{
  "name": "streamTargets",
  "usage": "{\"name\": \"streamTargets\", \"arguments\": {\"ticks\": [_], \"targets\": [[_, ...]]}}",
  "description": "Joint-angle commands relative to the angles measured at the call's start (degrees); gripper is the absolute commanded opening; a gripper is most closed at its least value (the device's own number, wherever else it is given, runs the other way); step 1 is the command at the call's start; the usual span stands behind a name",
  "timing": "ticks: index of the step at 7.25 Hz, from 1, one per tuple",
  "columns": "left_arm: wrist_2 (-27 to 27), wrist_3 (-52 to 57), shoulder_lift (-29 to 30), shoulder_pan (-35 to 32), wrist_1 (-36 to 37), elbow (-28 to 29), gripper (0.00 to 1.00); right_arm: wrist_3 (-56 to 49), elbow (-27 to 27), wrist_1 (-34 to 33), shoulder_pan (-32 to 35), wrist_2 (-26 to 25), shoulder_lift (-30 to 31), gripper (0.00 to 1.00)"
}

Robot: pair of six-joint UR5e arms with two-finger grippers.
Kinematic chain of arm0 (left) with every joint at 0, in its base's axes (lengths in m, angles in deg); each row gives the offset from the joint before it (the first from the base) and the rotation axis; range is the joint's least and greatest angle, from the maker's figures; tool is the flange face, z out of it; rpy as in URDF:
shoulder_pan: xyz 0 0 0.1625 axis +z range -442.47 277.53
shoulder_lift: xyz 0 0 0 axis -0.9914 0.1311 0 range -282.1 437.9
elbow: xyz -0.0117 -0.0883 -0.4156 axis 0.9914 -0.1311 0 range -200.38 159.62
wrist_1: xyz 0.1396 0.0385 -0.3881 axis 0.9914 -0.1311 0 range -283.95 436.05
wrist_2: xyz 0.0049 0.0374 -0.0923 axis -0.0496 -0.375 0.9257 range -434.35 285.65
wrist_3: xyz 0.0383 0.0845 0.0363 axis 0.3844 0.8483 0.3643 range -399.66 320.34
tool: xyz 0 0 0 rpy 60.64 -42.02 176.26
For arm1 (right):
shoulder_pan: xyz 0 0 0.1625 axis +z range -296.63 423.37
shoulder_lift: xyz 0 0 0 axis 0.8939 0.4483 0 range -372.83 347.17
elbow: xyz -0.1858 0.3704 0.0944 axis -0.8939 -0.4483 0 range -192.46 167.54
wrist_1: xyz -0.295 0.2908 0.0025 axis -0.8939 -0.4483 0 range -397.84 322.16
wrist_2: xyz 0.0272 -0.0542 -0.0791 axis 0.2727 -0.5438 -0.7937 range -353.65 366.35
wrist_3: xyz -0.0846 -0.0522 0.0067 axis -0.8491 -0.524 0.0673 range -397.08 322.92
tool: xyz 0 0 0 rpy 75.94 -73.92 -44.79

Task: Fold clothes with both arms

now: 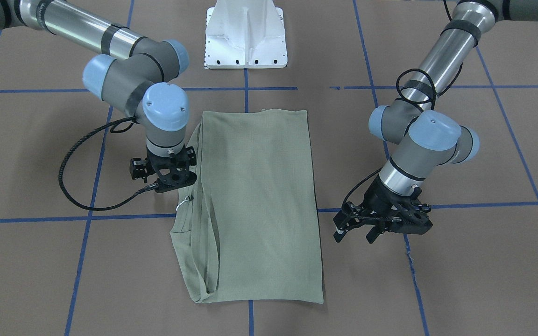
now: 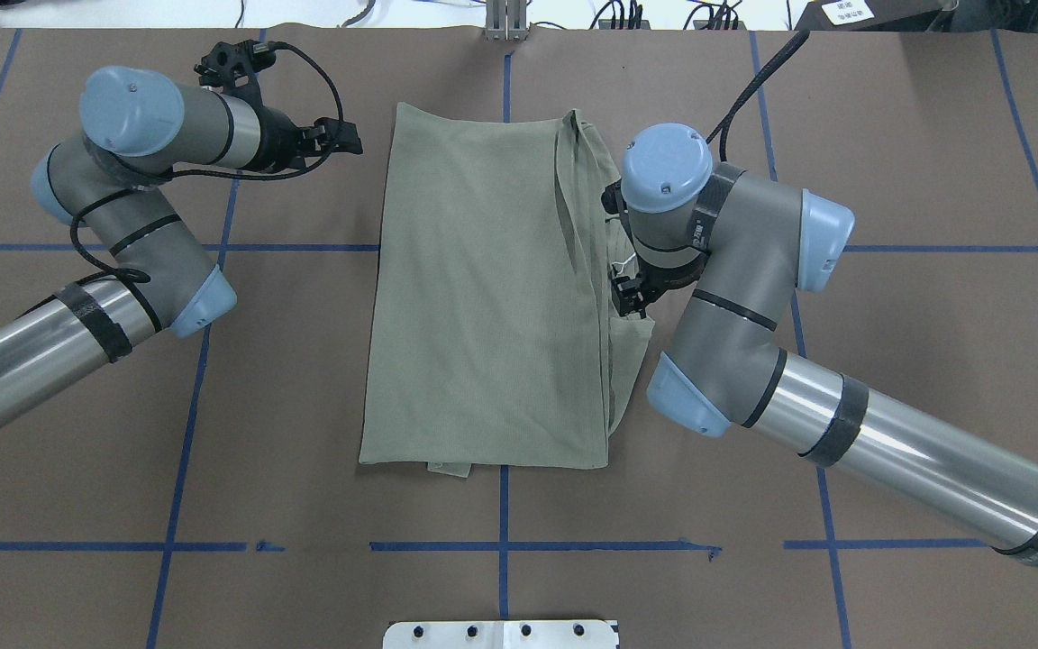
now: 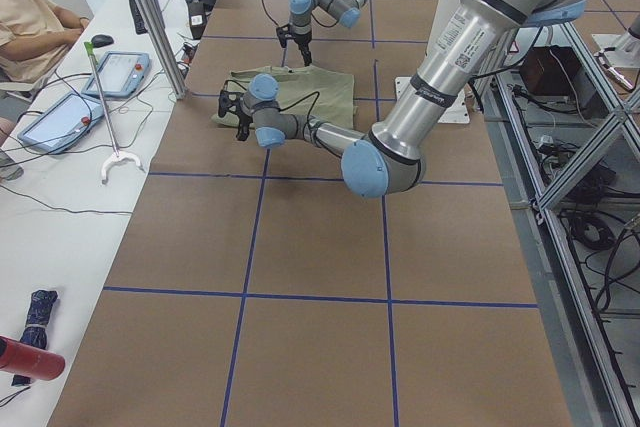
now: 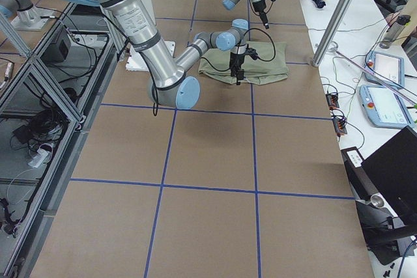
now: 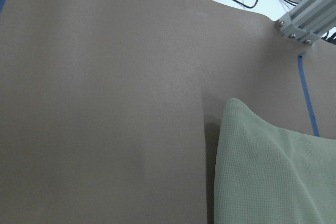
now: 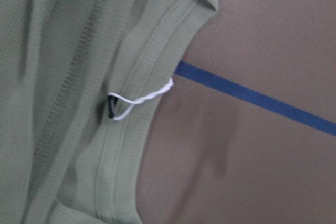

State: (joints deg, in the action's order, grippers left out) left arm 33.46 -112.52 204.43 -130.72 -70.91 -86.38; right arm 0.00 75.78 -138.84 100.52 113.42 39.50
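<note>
1. Matte brown table (image 1: 484, 154), smooth and papery, ruled into large squares by blue tape (image 1: 17, 219); white metal pedestal (image 1: 245, 42) off the shirt's robot-side end.
2. Sage-green shirt (image 1: 259, 200) flat at the table's middle, folded into a long rectangle of fine ribbed knit. One long side a single clean edge, the other a stack of soft rounded folds with a stitched neckline.
3. White twisted tag string (image 6: 144, 98) looped at that neckline, trailing off the shirt's edge onto bare table.
4. Black left gripper (image 1: 357, 231) near the shirt's clean long edge, not touching it, tilted low; jaws spread wide, gripping nothing.
5. Black right gripper (image 1: 171, 170) pointing straight down at the shirt's layered edge, just beside the string. Jaws spread wide, gripping nothing.
</note>
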Motion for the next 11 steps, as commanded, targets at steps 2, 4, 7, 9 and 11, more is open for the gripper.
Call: {"name": "streamTargets", "arguments": {"ticks": [2, 4, 7, 9, 11], "targets": [[0.0, 0.0, 0.0, 0.0, 0.2, -0.5, 1.0, 3.3, -1.5, 1.2, 0.8, 0.2, -4.0, 1.0], [0.0, 0.0, -0.1, 0.0, 0.2, -0.6, 1.0, 9.9, -12.0, 13.1, 0.9, 0.1, -9.0, 1.0], [0.0, 0.0, -0.1, 0.0, 0.2, -0.5, 1.0, 10.1, -20.6, 15.7, 1.9, -2.1, -12.3, 1.0], [0.0, 0.0, -0.1, -0.1, 0.2, -1.0, 1.0, 7.5, -25.1, 19.0, 5.4, -2.2, -13.1, 1.0], [1.3, 0.0, -0.8, 0.0, 0.3, -1.4, 1.0, 3.3, -23.4, 16.9, 8.8, 1.1, -11.2, 1.0]]}}
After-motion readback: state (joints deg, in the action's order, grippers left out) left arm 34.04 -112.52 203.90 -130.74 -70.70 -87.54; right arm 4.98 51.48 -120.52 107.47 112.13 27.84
